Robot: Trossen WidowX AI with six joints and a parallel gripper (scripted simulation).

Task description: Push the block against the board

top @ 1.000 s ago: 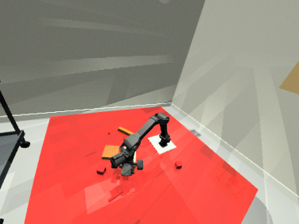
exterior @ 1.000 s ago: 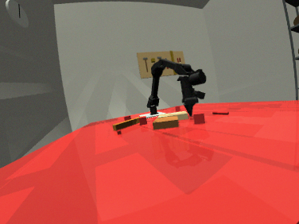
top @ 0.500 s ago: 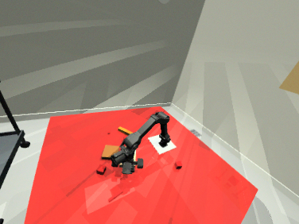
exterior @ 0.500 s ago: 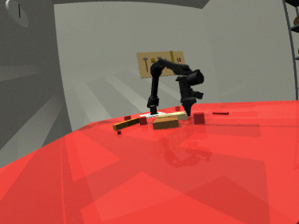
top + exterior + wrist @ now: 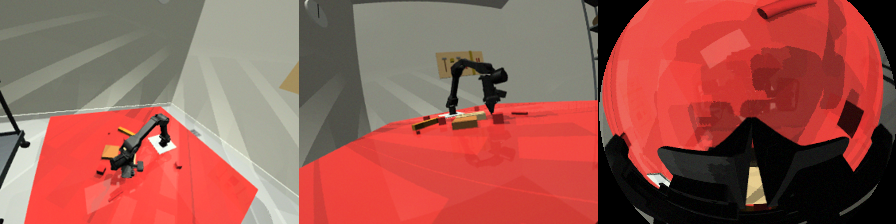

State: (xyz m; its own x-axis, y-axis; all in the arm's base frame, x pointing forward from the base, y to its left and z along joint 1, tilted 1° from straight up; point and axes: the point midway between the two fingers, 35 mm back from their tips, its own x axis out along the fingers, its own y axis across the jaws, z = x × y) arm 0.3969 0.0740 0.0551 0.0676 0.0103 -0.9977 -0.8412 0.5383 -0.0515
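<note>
The pincer [image 5: 492, 111] is clenched on nothing, tips pointing down just above the red surface [image 5: 537, 159]; a small dark red cube [image 5: 498, 117] sits right beside the tips in the exterior view. The square block [image 5: 110, 151], orange, lies flat just beside the pincer; the pale board [image 5: 474, 115] shows behind it in the exterior view, close to it, contact unclear; the board's long axis runs left-right in that view, level with the surface.

A matte black six-joint arm [image 5: 145, 131] of rounded, boxy links, with a black pointed gripper [image 5: 492, 112].
</note>
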